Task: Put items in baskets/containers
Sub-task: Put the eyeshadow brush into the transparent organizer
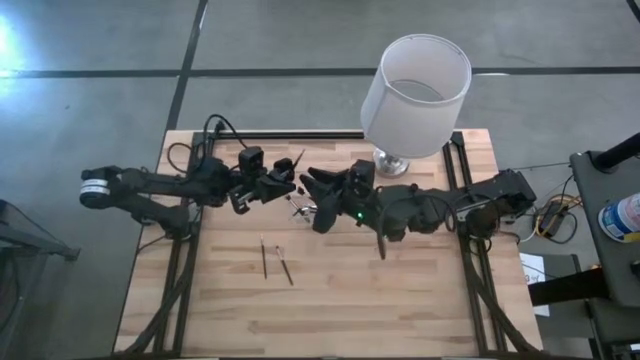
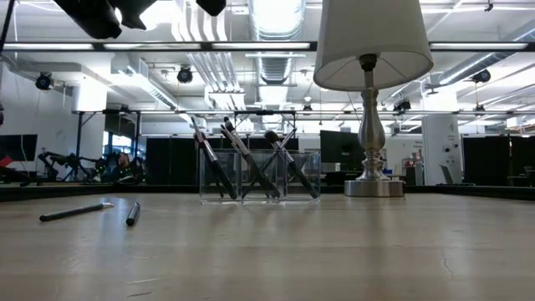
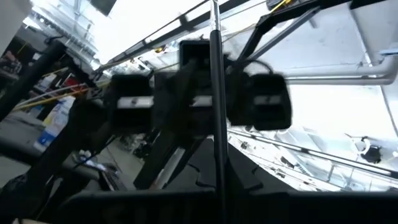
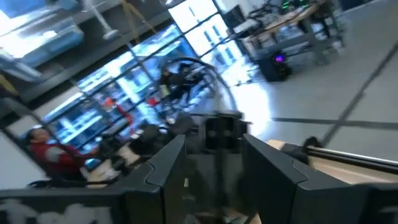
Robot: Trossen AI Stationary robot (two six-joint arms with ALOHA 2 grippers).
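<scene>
The left gripper [image 1: 283, 183] hangs above the table's far middle with a thin stick [image 3: 216, 93] standing up between its fingers, apparently clamped, though its lower end is hidden. The right gripper [image 1: 312, 180] faces it, fingers [image 4: 165, 165] spread and empty. Between them, the clear tray [image 2: 260, 176] holds several leaning sticks; from above it is mostly hidden. Two loose sticks [image 1: 275, 258] lie nearer the front, and the lamp [image 1: 412, 95] stands beyond.

Both arms reaching inward over mid-table, left gripper [image 1: 283, 186] gripping a thin stick upright between its fingers, right gripper [image 1: 312, 181] facing it, fingers [image 4: 165, 163] spread apart
</scene>
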